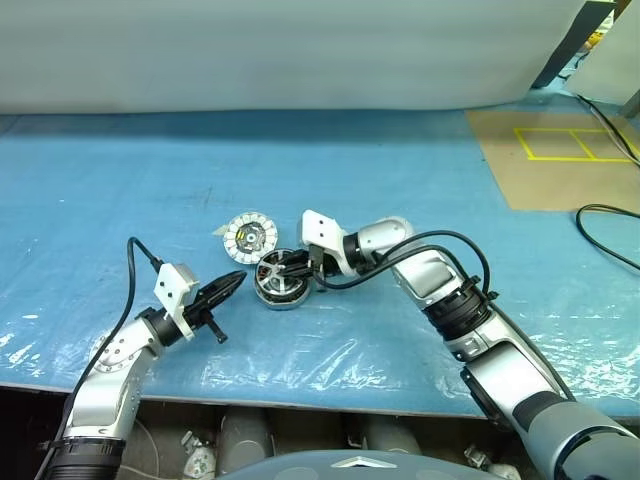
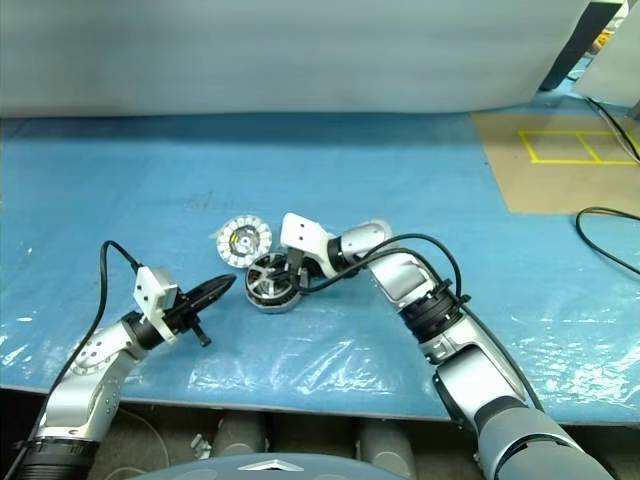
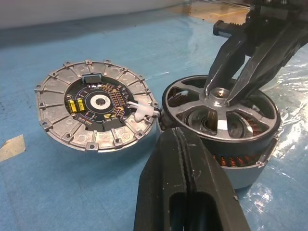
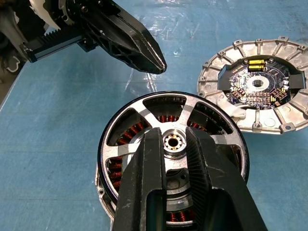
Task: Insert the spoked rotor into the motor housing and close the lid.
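Your right gripper (image 4: 174, 144) is pinching the hub of the rotor (image 4: 173, 144), which is sitting on the housing (image 3: 240, 168). It is looking rigid, heavy; the lid (image 1: 249, 237) is lying at 10 o'clock. Left gripper (image 1: 228, 285) is closed, empty.

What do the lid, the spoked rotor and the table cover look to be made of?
Lid: likely cast metal, matte grey, ribbed rim with a circuit board at its centre. Spoked rotor: apparently machined metal, satin silver spokes, dark outer ring. Table cover: blue sheet, seemingly under clear plastic film, which wrinkles and glints.
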